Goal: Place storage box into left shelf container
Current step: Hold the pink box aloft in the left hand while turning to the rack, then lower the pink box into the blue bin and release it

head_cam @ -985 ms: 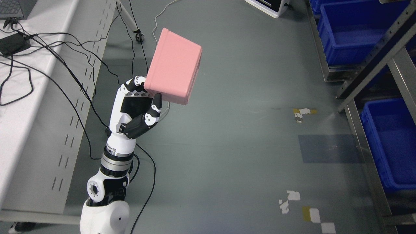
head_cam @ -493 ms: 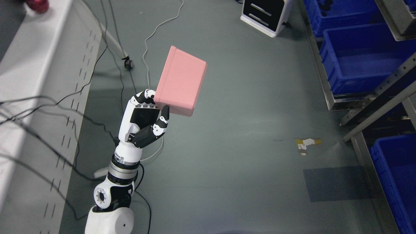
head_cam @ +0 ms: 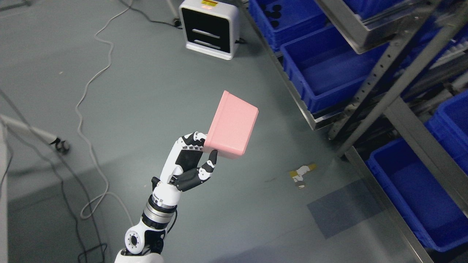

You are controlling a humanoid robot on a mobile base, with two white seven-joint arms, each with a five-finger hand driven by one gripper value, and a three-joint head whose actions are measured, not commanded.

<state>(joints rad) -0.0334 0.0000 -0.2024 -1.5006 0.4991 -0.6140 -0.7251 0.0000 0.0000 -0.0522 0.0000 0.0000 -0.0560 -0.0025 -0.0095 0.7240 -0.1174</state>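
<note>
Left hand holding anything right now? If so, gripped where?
Yes: the left hand holds the pink storage box by its lower end, thumb and fingers pinching that edge, the box raised over the floor.

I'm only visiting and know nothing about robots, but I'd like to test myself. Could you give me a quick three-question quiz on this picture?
1. True or false: the pink storage box rests on the floor.
2. Which hand grips the box: A left, B right?
3. Fill in: the shelf rack holds ____ coloured bins.

Key
1. False: the left hand holds it up above the grey floor.
2. A.
3. Blue.
</note>
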